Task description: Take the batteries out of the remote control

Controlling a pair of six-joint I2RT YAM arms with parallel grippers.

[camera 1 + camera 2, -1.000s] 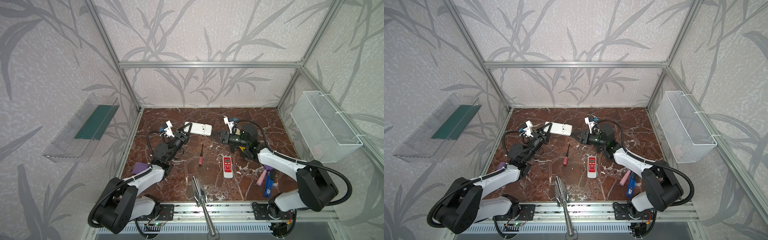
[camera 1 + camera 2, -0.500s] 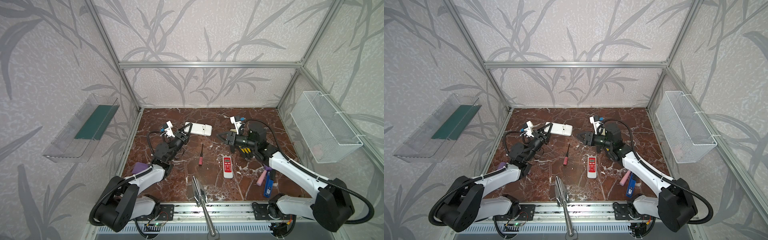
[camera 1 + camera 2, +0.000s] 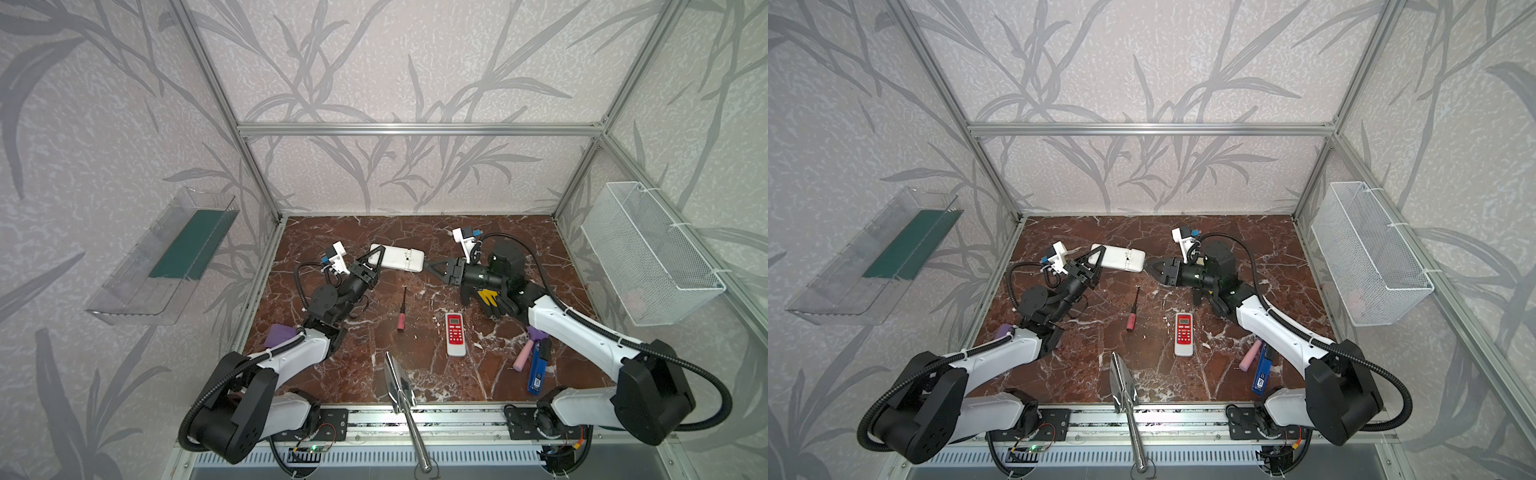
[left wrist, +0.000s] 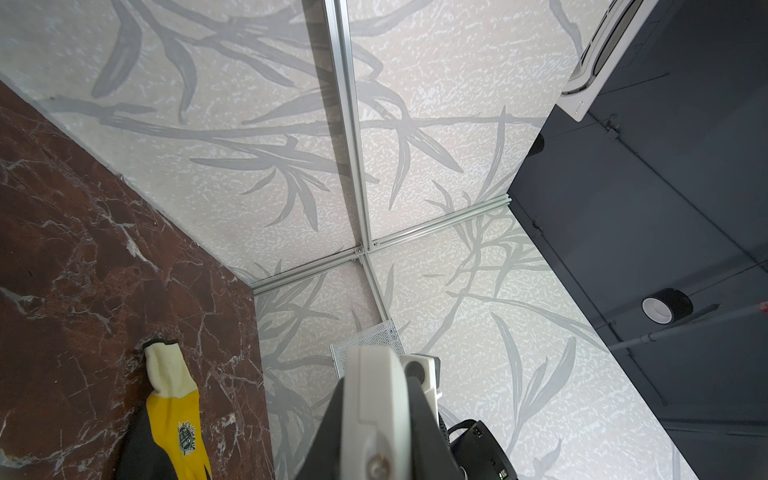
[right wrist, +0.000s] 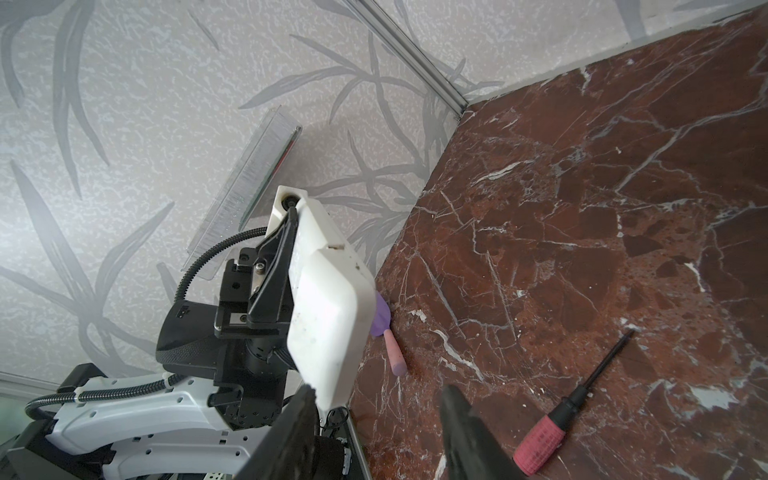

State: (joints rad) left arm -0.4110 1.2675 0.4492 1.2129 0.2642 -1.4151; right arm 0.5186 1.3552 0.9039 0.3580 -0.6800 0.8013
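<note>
Two-handed work is set up: the white remote point(image 3: 401, 258) is kept clamped in the left jaws, the right jaws, spread wider and empty, are brought to its end; unseen batteries are judged still inside.

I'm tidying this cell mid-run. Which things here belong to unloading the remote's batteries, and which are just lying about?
In the job: white remote, clamped in the left gripper; right gripper, open at its free end. No batteries show.
Lying about: red remote, screwdriver, pink-handled purple tool, blue object, metal trowel, glove.
</note>
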